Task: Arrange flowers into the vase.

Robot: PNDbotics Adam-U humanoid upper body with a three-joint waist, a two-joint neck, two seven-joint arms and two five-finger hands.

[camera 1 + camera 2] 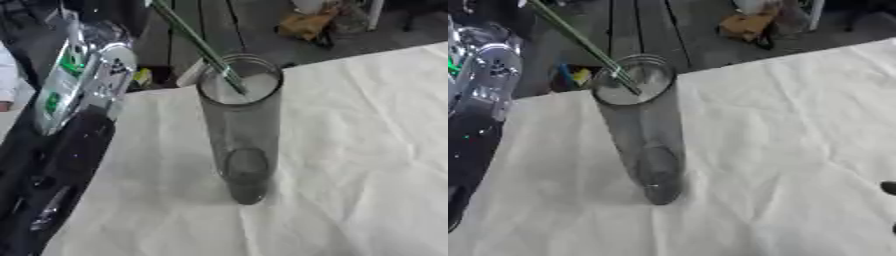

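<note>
A tall clear glass vase [242, 130] stands upright on the white cloth. A thin green flower stem [194, 42] slants down from the top edge, and its lower end sits just inside the vase mouth against the near rim. My left arm rises along the left side, black with a silver wrist, to the left hand [103, 35] at the upper left, beside the stem's upper part. The stem's top and any flower head are cut off by the top edge. Only dark tips of my right hand [889, 188] show at the right edge, away from the vase.
The white cloth-covered table [350, 175] spreads right of and in front of the vase; its far edge runs just behind the vase. Beyond it lie a dark slatted floor, a yellow-brown bundle [304, 24] and small coloured items [577, 76].
</note>
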